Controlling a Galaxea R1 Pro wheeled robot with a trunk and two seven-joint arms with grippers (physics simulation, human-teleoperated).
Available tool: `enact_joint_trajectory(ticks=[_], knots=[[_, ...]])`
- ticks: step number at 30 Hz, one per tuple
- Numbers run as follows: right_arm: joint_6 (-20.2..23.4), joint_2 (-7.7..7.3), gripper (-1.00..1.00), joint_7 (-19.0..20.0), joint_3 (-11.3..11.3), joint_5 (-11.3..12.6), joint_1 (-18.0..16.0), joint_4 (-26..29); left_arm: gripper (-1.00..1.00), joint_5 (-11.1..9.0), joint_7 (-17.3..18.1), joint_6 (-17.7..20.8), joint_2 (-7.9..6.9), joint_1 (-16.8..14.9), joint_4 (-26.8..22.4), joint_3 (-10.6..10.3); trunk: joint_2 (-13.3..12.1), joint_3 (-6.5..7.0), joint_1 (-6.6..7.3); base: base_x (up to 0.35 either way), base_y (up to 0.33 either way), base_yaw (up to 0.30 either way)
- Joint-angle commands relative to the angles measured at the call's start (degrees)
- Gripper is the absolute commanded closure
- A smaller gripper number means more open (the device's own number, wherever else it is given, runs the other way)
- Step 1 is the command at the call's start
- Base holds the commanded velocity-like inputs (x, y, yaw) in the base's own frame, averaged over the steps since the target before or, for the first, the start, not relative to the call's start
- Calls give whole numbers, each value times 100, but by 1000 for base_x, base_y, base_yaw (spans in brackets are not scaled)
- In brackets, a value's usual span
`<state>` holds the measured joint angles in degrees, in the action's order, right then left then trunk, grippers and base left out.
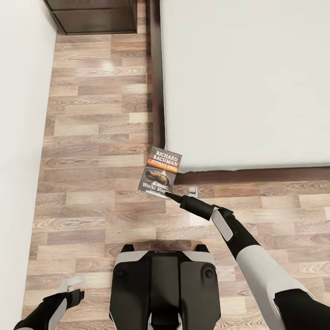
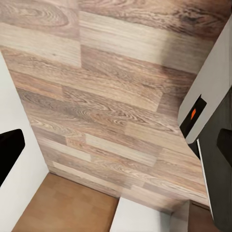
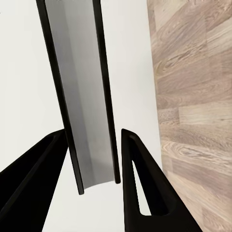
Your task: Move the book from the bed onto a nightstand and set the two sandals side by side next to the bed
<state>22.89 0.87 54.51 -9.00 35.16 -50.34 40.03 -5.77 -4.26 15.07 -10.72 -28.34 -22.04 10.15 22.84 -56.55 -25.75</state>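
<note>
The book (image 1: pixel 160 168), dark grey with white "RICHARD BACHMAN" lettering and an orange band, hangs over the wood floor just off the bed's near left corner. My right gripper (image 1: pixel 167 195) is shut on its lower edge. In the right wrist view the book (image 3: pixel 82 96) is edge-on, pinched between the two black fingers (image 3: pixel 140 179). The bed's light grey mattress (image 1: pixel 247 82) lies to the right, with the dark frame (image 1: pixel 157 91) along its side. The nightstand (image 1: pixel 96 18) stands at the far left by the wall. My left gripper (image 1: pixel 75 286) hangs open, low at the left. The sandals are out of view.
A white wall (image 1: pixel 20 137) borders the left side, leaving a strip of plank floor (image 1: pixel 101 114) between it and the bed. My own dark base (image 1: pixel 162 284) fills the near floor. In the left wrist view, floor planks (image 2: pixel 111 96) and white wall (image 2: pixel 29 183) appear.
</note>
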Motion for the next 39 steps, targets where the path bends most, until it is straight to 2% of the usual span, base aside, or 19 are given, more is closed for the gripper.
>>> enact_joint_trajectory(ticks=[1, 15, 39], knots=[[49, 0, 100, -1, -11, 53, -2, -3, -100, -61, -24, 25, 2, 2, -16, 3, 8, 4, -4, 0, 0, 0], [49, 21, 100, -9, -13, 53, -2, -3, -100, -57, -31, -530, -31, 51, 13, 7, 8, 130, -4, 0, 0, 0], [49, 10, 100, -8, 16, 53, -3, -4, -100, -56, -48, -727, -37, 82, 24, 7, 8, 345, -4, 0, 0, 0]])
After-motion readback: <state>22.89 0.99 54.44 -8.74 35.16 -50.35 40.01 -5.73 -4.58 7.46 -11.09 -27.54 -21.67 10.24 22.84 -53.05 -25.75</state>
